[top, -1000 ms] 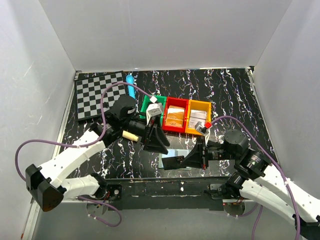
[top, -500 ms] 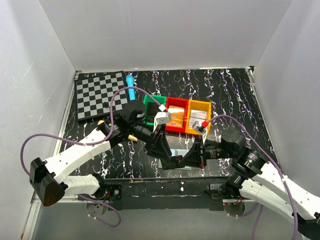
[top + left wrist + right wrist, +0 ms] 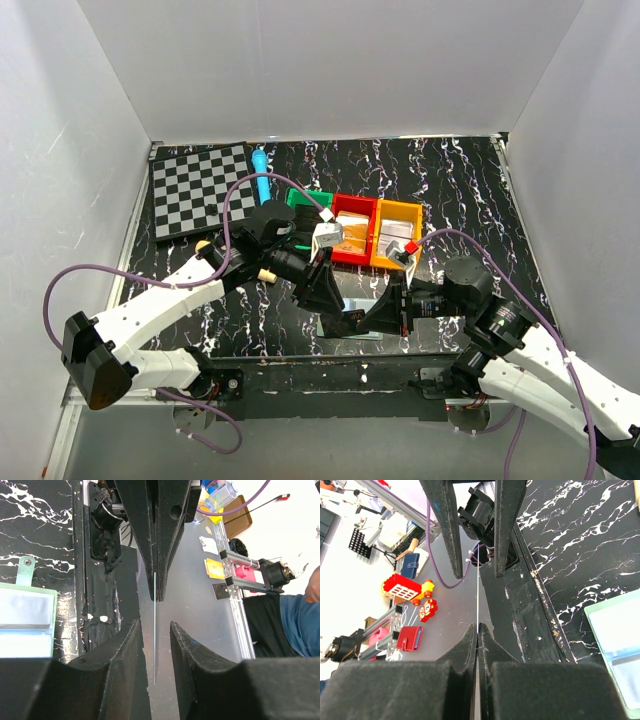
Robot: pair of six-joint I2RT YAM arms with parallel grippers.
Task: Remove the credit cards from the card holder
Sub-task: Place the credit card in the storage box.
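Handover geometry, left wrist view: my left gripper (image 3: 155,625) stands part-open with one finger on either side of a card (image 3: 155,612) seen edge-on. There is daylight on both sides, so it has hold of nothing. My right gripper (image 3: 156,592) reaches in from the top of the view, pinched flat on that card's far end. Off to the left, the card holder (image 3: 27,617) lies open on the black marbled table (image 3: 40,510), pale blue panels up, tab at its top.

Right wrist view: same picture reversed — my own fingers are tight together on the card, the left's fingers apart beyond it. The card holder sits at lower right.

Top view: the grippers meet nose to nose near the table's near edge, in front of the green bin (image 3: 296,197), red bin (image 3: 352,203) and orange bin (image 3: 400,207). The card holder is mostly hidden beneath them.

Risks, as I judge them: if right lets go before left bites, the card drops, perhaps off the near edge. An off-centre squeeze could bend or flick it.

Count: one card, one card holder, two panels, three bins. Cards left inside — cannot tell.
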